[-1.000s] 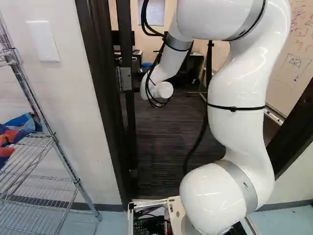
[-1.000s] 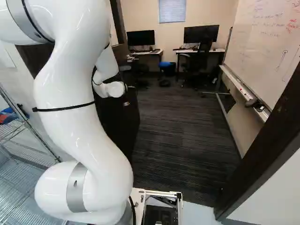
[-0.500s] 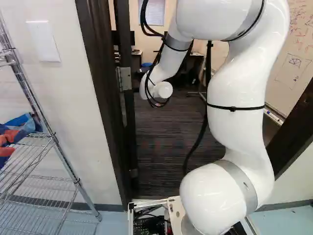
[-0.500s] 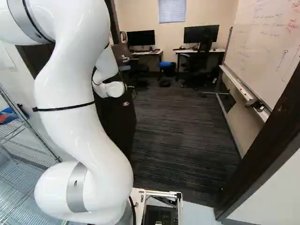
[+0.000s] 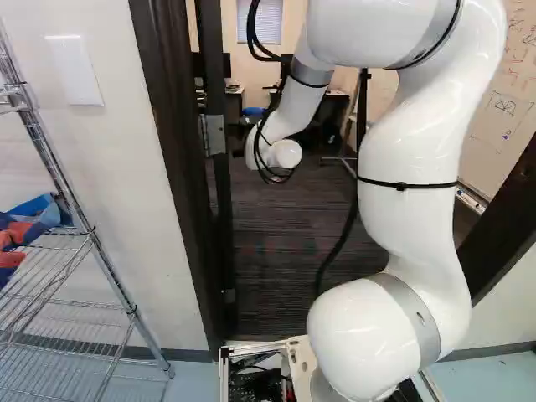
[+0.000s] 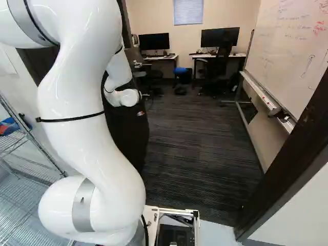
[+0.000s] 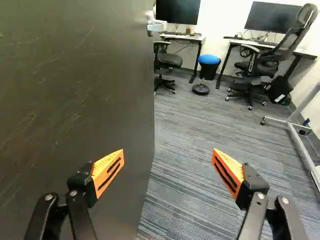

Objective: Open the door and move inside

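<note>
While the dark door (image 7: 85,75) stands upright at the doorway's left, long axis vertical, face running ahead toward the desks (image 6: 219,55); silver lever handle (image 7: 155,26) near free edge; striped carpet (image 7: 190,155) spans from that edge to the whiteboard (image 6: 297,56); door face matte, scratched; gripper (image 6: 140,113) open, fingers wide apart, one before the door face, contact unclear.

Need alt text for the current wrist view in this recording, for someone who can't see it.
A dark door stands open, filling one side of the view behind one finger of the open, empty claw; a silver handle sits near its far edge. Past it, carpet leads to desks with monitors, office chairs and a blue-topped stool.
</note>
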